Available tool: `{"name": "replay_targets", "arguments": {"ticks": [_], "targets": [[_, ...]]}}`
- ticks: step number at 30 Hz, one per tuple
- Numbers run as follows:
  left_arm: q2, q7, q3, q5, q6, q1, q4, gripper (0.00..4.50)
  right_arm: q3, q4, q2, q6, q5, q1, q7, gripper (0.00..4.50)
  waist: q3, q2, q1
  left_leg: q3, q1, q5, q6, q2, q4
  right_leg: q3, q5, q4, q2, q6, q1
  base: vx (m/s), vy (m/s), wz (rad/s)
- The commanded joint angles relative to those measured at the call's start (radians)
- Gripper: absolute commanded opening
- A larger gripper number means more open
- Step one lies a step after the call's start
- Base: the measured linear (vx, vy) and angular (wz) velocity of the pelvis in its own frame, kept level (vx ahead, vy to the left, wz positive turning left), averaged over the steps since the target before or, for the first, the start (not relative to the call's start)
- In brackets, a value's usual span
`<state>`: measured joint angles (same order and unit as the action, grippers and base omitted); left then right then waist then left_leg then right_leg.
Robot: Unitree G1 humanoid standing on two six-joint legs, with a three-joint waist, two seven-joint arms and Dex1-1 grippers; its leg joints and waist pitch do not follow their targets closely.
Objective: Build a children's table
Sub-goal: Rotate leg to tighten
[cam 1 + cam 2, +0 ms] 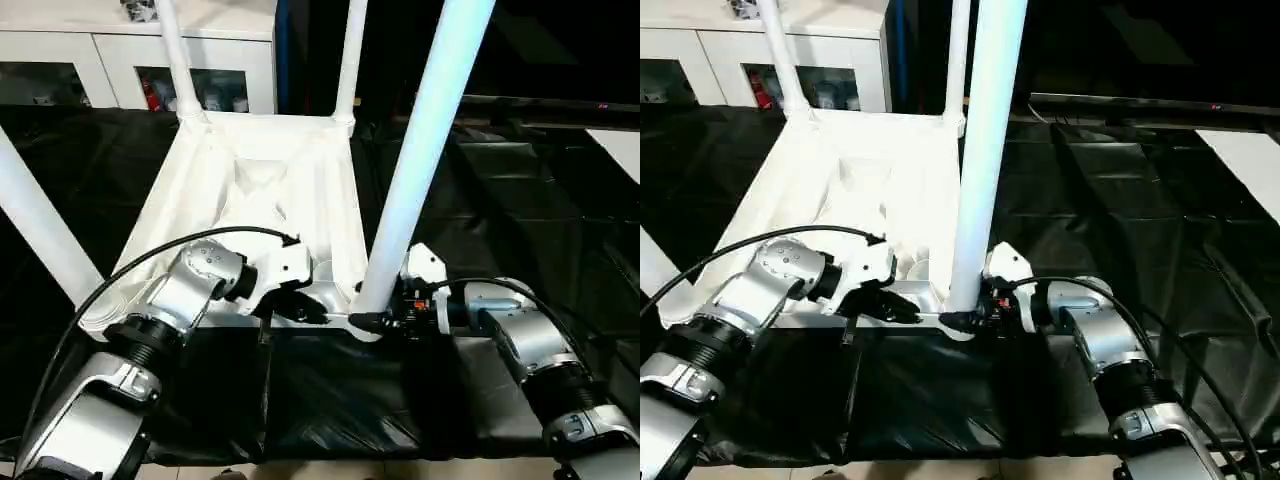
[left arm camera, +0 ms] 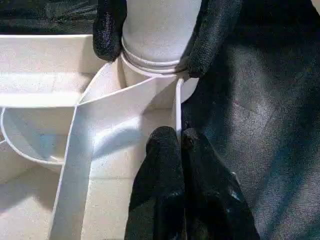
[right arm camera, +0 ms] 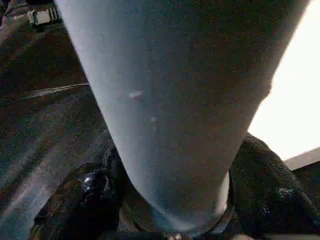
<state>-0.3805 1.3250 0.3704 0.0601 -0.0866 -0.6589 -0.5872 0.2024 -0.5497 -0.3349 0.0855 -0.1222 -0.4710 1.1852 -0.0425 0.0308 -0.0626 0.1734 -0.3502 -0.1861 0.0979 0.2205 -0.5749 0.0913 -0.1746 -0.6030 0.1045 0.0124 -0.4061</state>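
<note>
The white tabletop (image 1: 260, 180) lies upside down on black cloth, ribs up. Legs stand in its far left corner (image 1: 175, 55), far right corner (image 1: 350, 60) and near left corner (image 1: 40, 230). A fourth leg (image 1: 420, 150) stands upright in the near right socket (image 2: 150, 80). My right gripper (image 1: 372, 322) is shut on this leg's base just above the socket, one black finger (image 2: 107, 30) on each side. My left gripper (image 2: 180, 142) is pinched shut on the tabletop's thin near rim, close beside that socket.
A white cabinet (image 1: 100, 70) with glass doors stands at the back left. Black cloth (image 1: 520, 200) covers the surface around the tabletop. A white panel (image 1: 620, 150) lies at the far right. The surface's front edge (image 1: 330, 465) runs just below my forearms.
</note>
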Motion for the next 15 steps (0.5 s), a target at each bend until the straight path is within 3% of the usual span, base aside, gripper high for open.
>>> {"name": "replay_targets", "arguments": {"ticks": [1, 2, 6, 8, 10, 11, 15], "targets": [[0.012, -0.034, 0.006, 0.011, -0.011, 0.003, -0.012, 0.00, 0.014, 0.013, 0.021, 0.028, -0.022, 0.024, 0.004, 2.56, 0.060, 0.003, -0.002, 0.010, -0.003, -0.176, -0.061, 0.010, 0.061, -0.046, -0.161, 0.060, 0.034, 0.235, 0.058, 0.000, 0.000, 0.00], [0.021, -0.070, 0.002, 0.021, -0.028, 0.008, -0.010, 0.00, 0.001, 0.013, 0.035, 0.028, -0.020, 0.037, -0.040, 2.56, 0.059, -0.002, -0.004, 0.009, -0.002, -0.182, -0.057, 0.010, 0.062, -0.045, -0.171, 0.061, 0.036, 0.233, 0.058, 0.000, 0.000, 0.00], [0.078, -0.217, -0.019, 0.041, -0.100, 0.028, 0.011, 0.00, -0.061, -0.022, 0.109, 0.002, 0.006, 0.068, -0.271, 2.56, 0.050, 0.001, 0.000, 0.006, 0.005, -0.270, -0.015, 0.010, 0.071, -0.044, -0.348, 0.083, 0.040, 0.180, 0.050, 0.000, 0.000, 0.00], [0.144, -0.309, -0.023, 0.047, -0.155, 0.047, 0.037, 0.00, -0.112, -0.046, 0.182, 0.001, 0.004, 0.087, -0.439, 2.56, 0.048, -0.001, 0.007, 0.002, 0.003, -0.295, 0.003, 0.010, 0.074, -0.042, -0.416, 0.092, 0.040, 0.148, 0.047, 0.000, 0.000, 0.00], [0.160, -0.328, -0.020, 0.051, -0.166, 0.051, 0.042, 0.00, -0.120, -0.051, 0.202, -0.001, 0.005, 0.089, -0.479, 2.56, 0.048, 0.002, 0.014, -0.003, 0.001, -0.325, 0.004, 0.006, 0.076, -0.037, -0.471, 0.098, 0.038, 0.121, 0.047, 0.000, 0.000, 0.00], [0.185, -0.358, -0.011, 0.062, -0.180, 0.057, 0.048, 0.00, -0.130, -0.060, 0.235, -0.012, 0.011, 0.092, -0.544, 2.56, 0.048, -0.005, 0.020, -0.003, 0.000, -0.340, 0.003, 0.006, 0.077, -0.037, -0.480, 0.104, 0.038, 0.110, 0.046, 0.000, 0.000, 0.00], [0.237, -0.421, 0.008, 0.086, -0.218, 0.067, 0.065, 0.00, -0.161, -0.096, 0.356, -0.030, 0.016, 0.077, -0.736, 2.56, 0.045, -0.007, 0.034, -0.008, 0.003, -0.380, 0.007, 0.003, 0.078, -0.032, -0.525, 0.115, 0.037, 0.094, 0.036, 0.000, 0.000, 0.00]]}}
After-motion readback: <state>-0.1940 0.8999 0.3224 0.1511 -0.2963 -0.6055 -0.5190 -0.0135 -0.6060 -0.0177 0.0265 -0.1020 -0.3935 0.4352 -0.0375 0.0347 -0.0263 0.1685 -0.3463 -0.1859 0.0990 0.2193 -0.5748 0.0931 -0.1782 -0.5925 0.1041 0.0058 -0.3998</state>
